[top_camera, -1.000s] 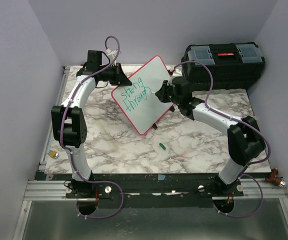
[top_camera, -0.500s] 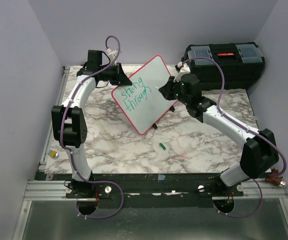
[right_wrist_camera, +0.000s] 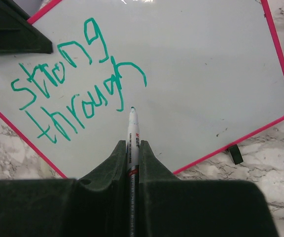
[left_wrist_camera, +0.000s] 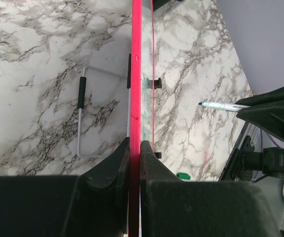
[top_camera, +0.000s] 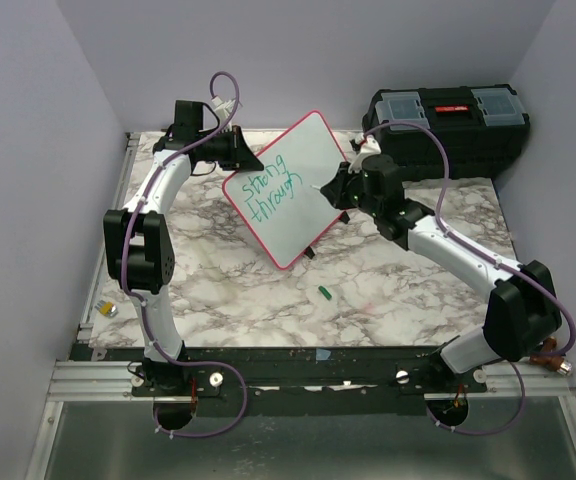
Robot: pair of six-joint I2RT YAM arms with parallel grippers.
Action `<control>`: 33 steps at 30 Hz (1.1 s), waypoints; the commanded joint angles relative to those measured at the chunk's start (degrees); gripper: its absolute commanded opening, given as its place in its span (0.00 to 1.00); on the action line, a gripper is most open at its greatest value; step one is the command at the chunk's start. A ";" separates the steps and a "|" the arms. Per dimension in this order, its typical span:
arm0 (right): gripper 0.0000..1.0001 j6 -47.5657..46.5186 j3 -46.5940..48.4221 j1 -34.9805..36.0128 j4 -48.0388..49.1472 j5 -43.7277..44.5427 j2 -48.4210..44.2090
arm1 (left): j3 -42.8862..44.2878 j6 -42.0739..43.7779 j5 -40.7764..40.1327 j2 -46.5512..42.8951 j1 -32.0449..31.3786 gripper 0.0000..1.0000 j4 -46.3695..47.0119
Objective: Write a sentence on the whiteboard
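Note:
The whiteboard (top_camera: 303, 170), white with a pink-red frame, stands tilted over the marble table. My left gripper (top_camera: 240, 152) is shut on its upper-left edge, and in the left wrist view the frame (left_wrist_camera: 135, 74) runs edge-on between the closed fingers (left_wrist_camera: 154, 163). The sentence (right_wrist_camera: 73, 84) reads "strong through" in green, in two lines. My right gripper (right_wrist_camera: 132, 148) is shut on a white marker (right_wrist_camera: 132, 129). The marker tip points at the board just below the end of "through". In the left wrist view the marker (left_wrist_camera: 221, 105) is a little off the board's face.
A black toolbox (top_camera: 448, 120) stands at the back right, behind the right arm. A green marker cap (top_camera: 324, 292) lies on the table in front of the board. A wire stand (left_wrist_camera: 80, 118) lies behind the board. Small objects sit at the left (top_camera: 108, 310) and right (top_camera: 551, 352) table edges.
The right arm's elbow has swung out to the right and its wrist has shifted slightly right, with the marker still aimed at the board. The left arm and the board have not moved.

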 commanded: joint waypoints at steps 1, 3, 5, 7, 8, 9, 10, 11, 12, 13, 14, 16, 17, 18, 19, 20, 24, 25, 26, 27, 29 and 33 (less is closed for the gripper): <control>0.01 0.05 -1.17 0.20 -0.60 -2.33 -1.12 | 1.01 5.02 -1.52 1.81 -0.19 0.00 1.95; 0.01 0.12 -1.68 0.20 -0.58 -2.76 -1.39 | 1.11 5.04 -1.45 2.03 -0.13 0.00 1.96; 0.01 0.31 -2.20 0.19 -0.59 -3.54 -1.54 | 0.99 4.97 -1.10 2.16 0.12 0.00 2.21; 0.01 0.42 -2.64 0.25 -0.60 -4.78 -1.68 | 0.87 4.84 -1.00 2.17 0.33 0.00 2.46; 0.01 0.47 -2.84 0.42 -0.60 -5.32 -1.69 | 0.80 4.76 -0.89 2.21 0.35 0.00 2.59; 0.01 0.33 -3.06 0.61 -0.59 -5.63 -1.77 | 0.68 4.75 -0.96 2.17 0.48 0.00 2.64; 0.01 0.19 -3.24 0.84 -0.60 -5.95 -1.78 | 0.52 4.67 -0.82 2.08 0.50 0.00 2.89; 0.01 0.02 -3.45 1.05 -0.60 -6.38 -1.85 | 0.33 4.58 -0.72 2.08 0.61 0.00 3.18; 0.01 -0.18 -3.70 1.21 -0.60 -6.78 -1.93 | 0.24 4.43 -0.71 2.08 0.66 0.00 3.37; 0.01 -0.40 -3.99 1.41 -0.53 -7.29 -2.09 | 0.20 4.33 -0.65 2.12 0.70 0.00 3.47; 0.01 -0.71 -4.36 1.55 -0.60 -7.72 -2.21 | 0.21 4.24 -0.59 2.25 0.78 0.00 3.56; 0.01 -1.29 -5.13 2.31 -0.35 -8.98 -2.60 | 0.24 4.05 -0.53 2.42 0.79 0.00 3.56; 0.01 -1.59 -5.65 2.59 0.16 -9.58 -2.88 | 0.17 4.05 -0.53 2.43 0.79 0.00 3.65; 0.01 -1.91 -6.28 2.97 0.54 -10.10 -3.15 | 0.07 4.01 -0.47 2.39 0.79 0.00 3.68; 0.01 -2.15 -6.68 3.47 1.00 -10.45 -3.37 | -0.02 3.88 -0.44 2.34 0.79 0.00 3.89; 0.01 -2.35 -7.22 3.97 1.44 -10.73 -3.44 | -0.19 3.72 -0.45 2.34 0.79 0.00 4.07; 0.01 -3.02 -8.63 6.61 2.93 -10.58 -3.21 | -0.55 3.44 -0.71 2.19 0.96 0.00 4.31; 0.01 -3.31 -8.65 7.28 3.12 -10.21 -3.04 | -0.71 3.36 -0.73 2.08 0.97 0.00 4.47; 0.01 -3.48 -8.64 8.17 3.22 -9.59 -2.81 | -0.88 3.26 -0.71 2.00 1.01 0.00 4.69; 0.01 -3.63 -8.57 8.95 3.35 -9.11 -2.55 | -1.12 3.19 -0.67 1.86 1.01 0.00 4.90; 0.01 -3.68 -8.27 10.03 3.50 -8.44 -1.81 | -1.50 2.95 -0.55 1.64 1.21 0.00 5.27; 0.01 -3.82 -7.52 11.85 4.17 -6.92 -0.28 | -2.03 2.60 -0.31 1.38 1.39 0.00 5.87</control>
